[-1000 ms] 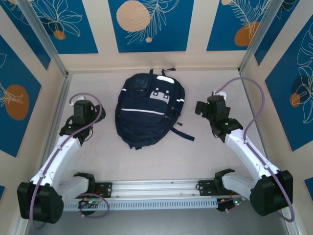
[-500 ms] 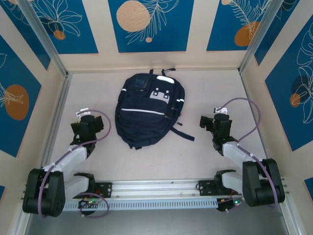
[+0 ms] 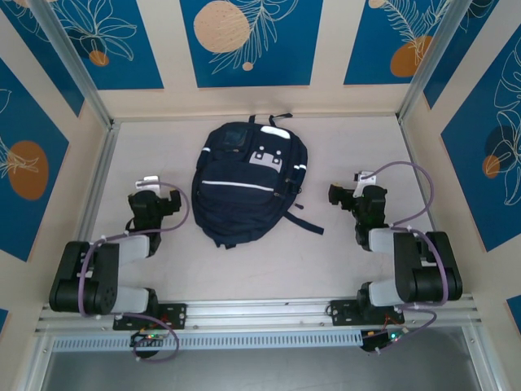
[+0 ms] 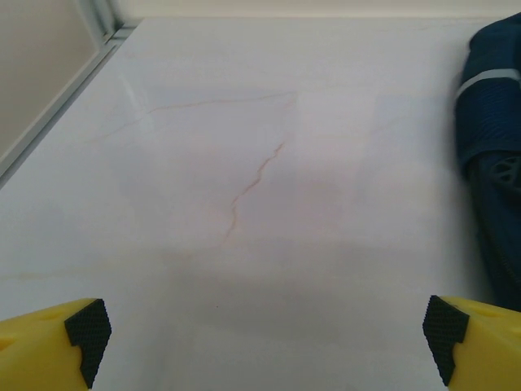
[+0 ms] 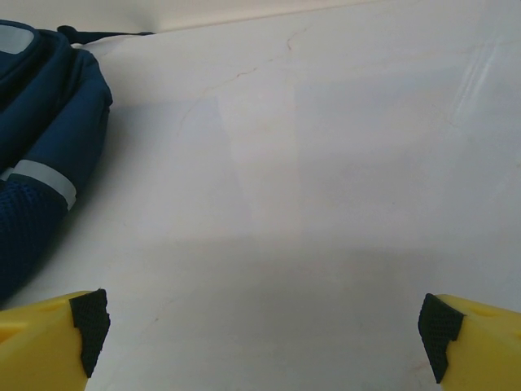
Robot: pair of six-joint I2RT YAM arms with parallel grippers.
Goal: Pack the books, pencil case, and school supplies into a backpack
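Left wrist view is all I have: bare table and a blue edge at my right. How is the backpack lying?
Observer: The backpack lies flat mid-table, front pocket up, top handle toward the far wall.
Operator: Where is the other arm?
Observer: The right gripper is on the opposite side of the backpack from you, jaws open over bare table.
Operator: Anything loose I should watch?
Observer: One dark strap trails off the backpack's lower corner onto the table, on the right arm's side.
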